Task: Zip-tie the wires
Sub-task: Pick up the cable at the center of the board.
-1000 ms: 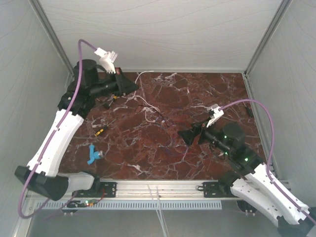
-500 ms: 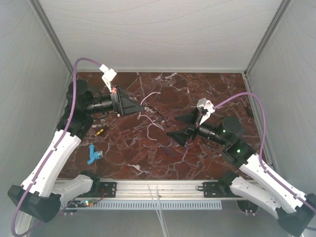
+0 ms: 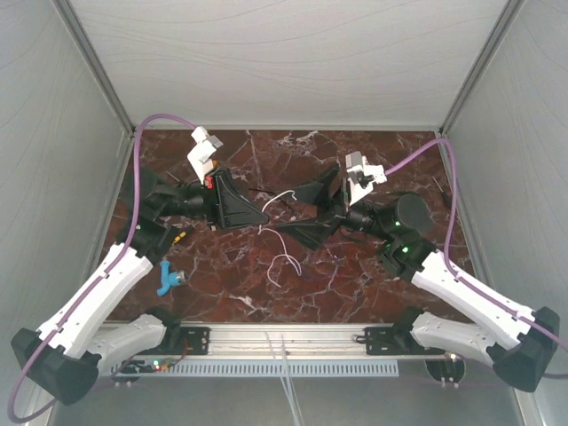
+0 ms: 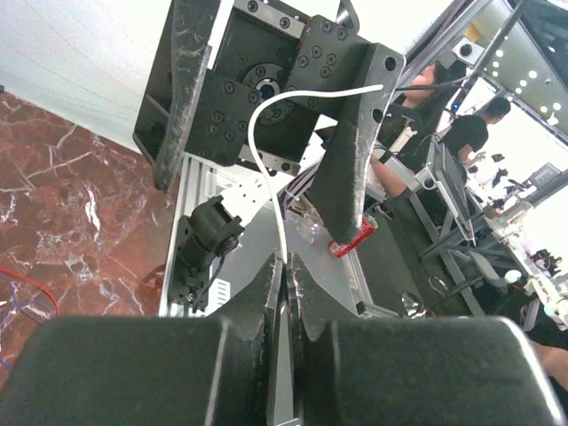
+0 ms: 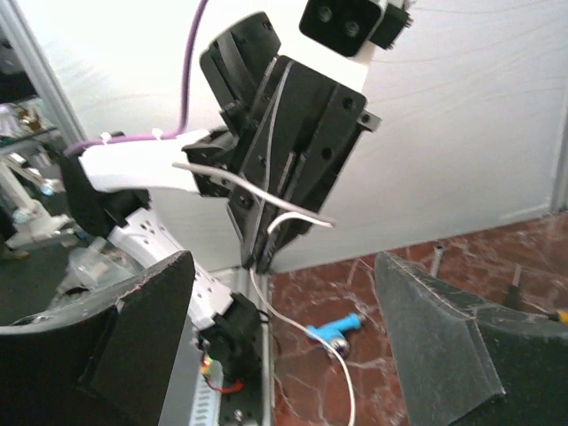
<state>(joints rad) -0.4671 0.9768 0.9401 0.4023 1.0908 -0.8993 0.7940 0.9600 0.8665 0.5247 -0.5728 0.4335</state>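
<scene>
Top external: left gripper pinching the wires, facing spread right gripper.

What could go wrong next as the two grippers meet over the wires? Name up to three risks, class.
1. The left gripper pinches the thin wires only at its very fingertips; a tug could slip them free.
2. The right gripper stands open close opposite; moving in, its fingers might strike the left ones.
3. Loose loops trail away from the grip over the table and may escape a grasp or snag.
</scene>
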